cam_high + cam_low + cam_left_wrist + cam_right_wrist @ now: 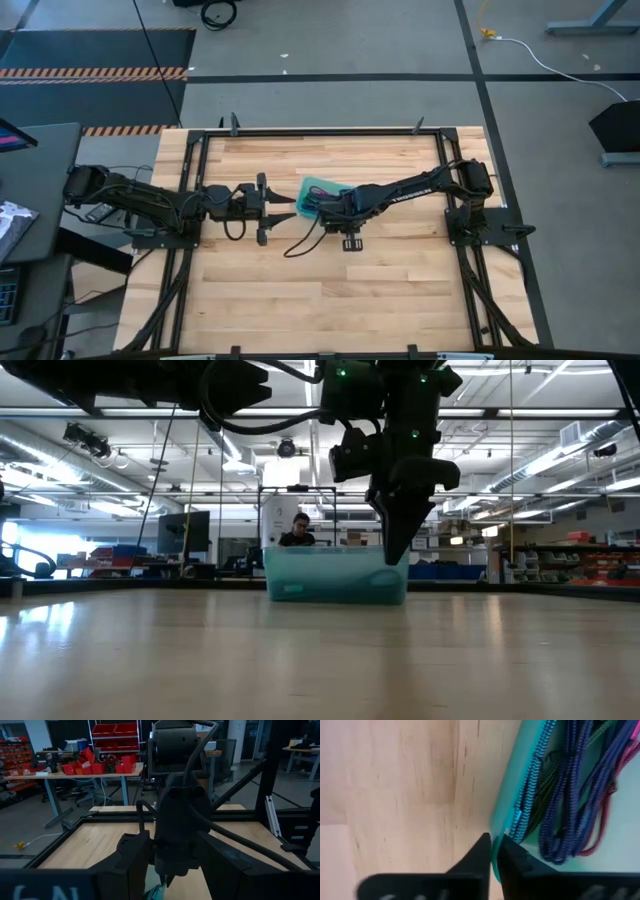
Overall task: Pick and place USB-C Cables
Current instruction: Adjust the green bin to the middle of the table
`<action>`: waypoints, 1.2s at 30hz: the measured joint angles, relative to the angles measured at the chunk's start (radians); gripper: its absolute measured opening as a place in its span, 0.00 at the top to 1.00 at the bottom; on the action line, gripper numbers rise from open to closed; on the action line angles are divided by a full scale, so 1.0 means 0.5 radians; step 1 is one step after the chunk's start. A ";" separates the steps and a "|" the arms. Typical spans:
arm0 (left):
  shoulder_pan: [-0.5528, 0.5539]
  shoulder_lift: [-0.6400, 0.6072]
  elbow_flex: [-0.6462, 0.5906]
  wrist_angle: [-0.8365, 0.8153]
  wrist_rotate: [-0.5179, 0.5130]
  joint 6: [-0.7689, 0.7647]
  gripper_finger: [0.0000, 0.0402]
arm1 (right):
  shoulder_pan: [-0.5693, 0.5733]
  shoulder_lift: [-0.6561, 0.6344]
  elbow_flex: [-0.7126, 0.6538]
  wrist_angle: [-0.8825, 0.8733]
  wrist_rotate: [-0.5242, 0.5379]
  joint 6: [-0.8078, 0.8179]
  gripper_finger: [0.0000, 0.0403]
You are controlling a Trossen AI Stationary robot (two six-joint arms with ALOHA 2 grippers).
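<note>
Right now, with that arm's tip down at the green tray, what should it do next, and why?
Probably lift and reopen: the right gripper looks shut on the tray wall, not on a cable. The cables lie just inside, so it should shift inward and try again.

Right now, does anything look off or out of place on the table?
Yes. The right gripper is pinched on the wall of the teal tray, not on a cable. The cables lie tangled inside it. The tray also sits askew to the table edges.
</note>
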 joint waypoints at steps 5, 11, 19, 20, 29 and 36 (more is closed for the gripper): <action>0.000 0.000 0.000 0.001 0.000 0.000 0.57 | 0.012 0.000 0.000 -0.007 -0.012 -0.008 0.96; 0.000 0.000 0.000 0.001 0.000 -0.001 0.57 | 0.043 -0.002 0.001 -0.044 -0.084 0.039 0.98; 0.000 0.000 0.000 0.002 0.000 -0.002 0.57 | 0.106 -0.002 0.001 -0.059 -0.108 0.004 0.98; 0.000 0.000 0.000 0.002 0.000 -0.002 0.57 | 0.112 -0.002 0.001 -0.066 -0.108 -0.007 0.98; 0.000 0.000 0.000 0.002 0.000 -0.003 0.57 | 0.124 -0.002 0.002 -0.120 -0.117 -0.065 0.98; 0.000 0.000 0.000 0.002 0.000 -0.003 0.57 | 0.124 -0.002 0.002 -0.129 -0.121 -0.114 0.98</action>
